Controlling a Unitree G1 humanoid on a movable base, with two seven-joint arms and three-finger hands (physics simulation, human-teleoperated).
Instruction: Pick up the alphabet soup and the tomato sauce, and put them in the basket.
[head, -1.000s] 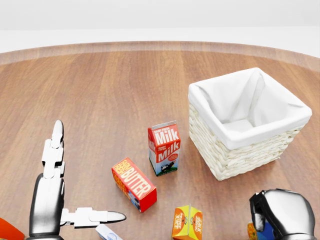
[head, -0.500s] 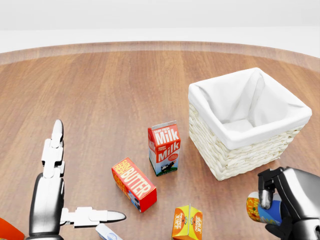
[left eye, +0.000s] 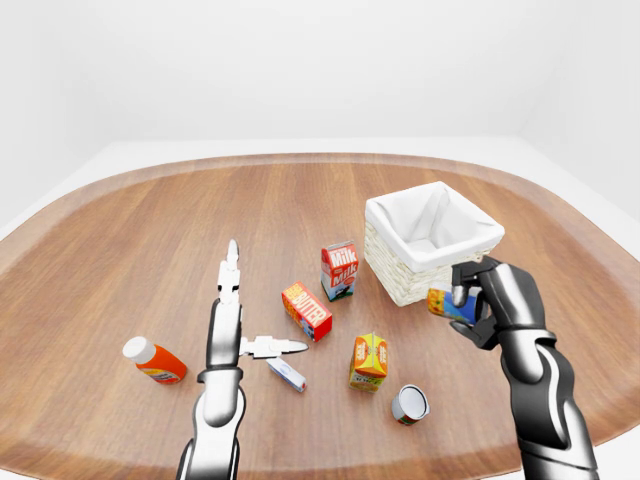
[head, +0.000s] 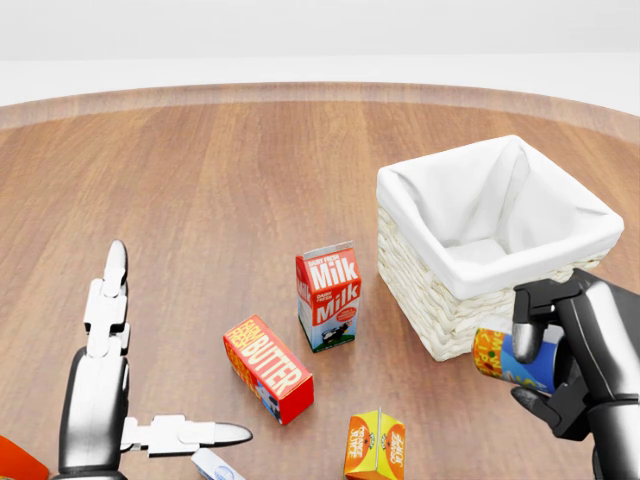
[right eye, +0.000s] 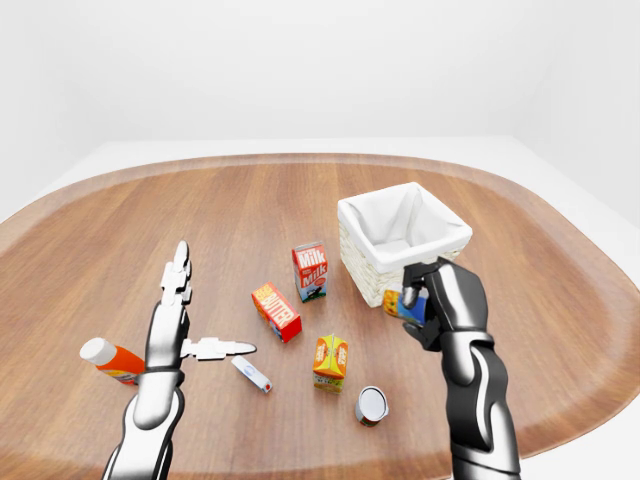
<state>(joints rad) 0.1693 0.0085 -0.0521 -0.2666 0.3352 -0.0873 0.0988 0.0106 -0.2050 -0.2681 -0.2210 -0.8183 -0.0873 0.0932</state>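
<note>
A blue and orange can is held clamped in the right hand, the dark fingers being wrapped round its blue side while its orange end is turned toward the left of the head view. The can is carried off the table, just beside the woven wall of the basket and below the white-lined rim; whether it touches the wicker cannot be told. Which of the two task cans it is cannot be read from its label. The basket's opening lies above and to the left of the closed fingers in the head view.

A second can lies on the wood below and to the left of the right hand in the left-eye view, its pale end showing.

The left hand is kept flat and empty over the table, its fingers spread apart: one finger is pointed toward the top of the view, another toward the right. Just below that sideways fingertip a small white tube lies, with an orange juice carton further to the right. The milk carton stands upright between the butter box and the basket. A red bottle with a white cap lies left of the left forearm.

Bare wood extends widely above the upright finger, up to the table's curved rim.
</note>
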